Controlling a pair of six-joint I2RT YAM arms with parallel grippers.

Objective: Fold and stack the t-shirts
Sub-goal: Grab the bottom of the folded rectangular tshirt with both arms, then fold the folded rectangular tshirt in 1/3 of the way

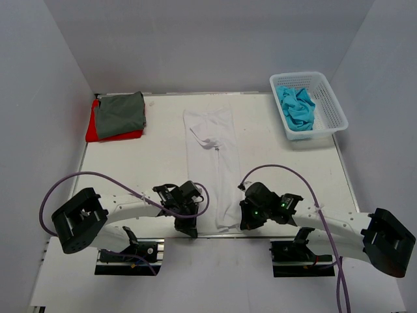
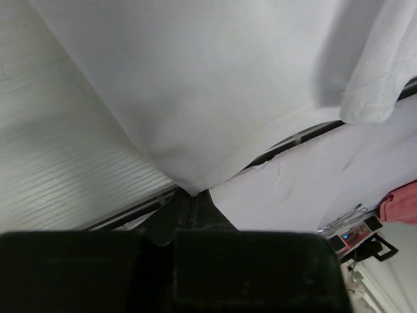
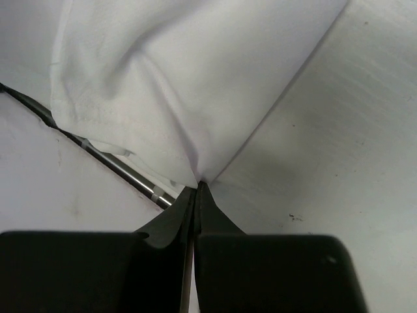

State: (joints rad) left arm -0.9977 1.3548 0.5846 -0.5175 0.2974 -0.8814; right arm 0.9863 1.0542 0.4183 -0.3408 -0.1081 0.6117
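Both end effectors (image 2: 190,194) (image 3: 197,186) clamped on white t-shirt (image 1: 212,134) near edge, seemingly corners.

One white shirt (image 1: 212,156), one grey shirt (image 1: 120,114), one red shirt (image 1: 92,132): that's three out on the one surface (image 1: 150,163). One basket (image 1: 333,112), turquoise shirts (image 1: 296,107) bunched inside, count impossible to tell. Two arms: left arm (image 1: 130,207), right arm (image 1: 339,225).

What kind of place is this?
Probably a robot lab's test booth, not a home: plain grey walls box in a white table, two cabled robot arms are bolted on, and a white t-shirt lies there for folding.
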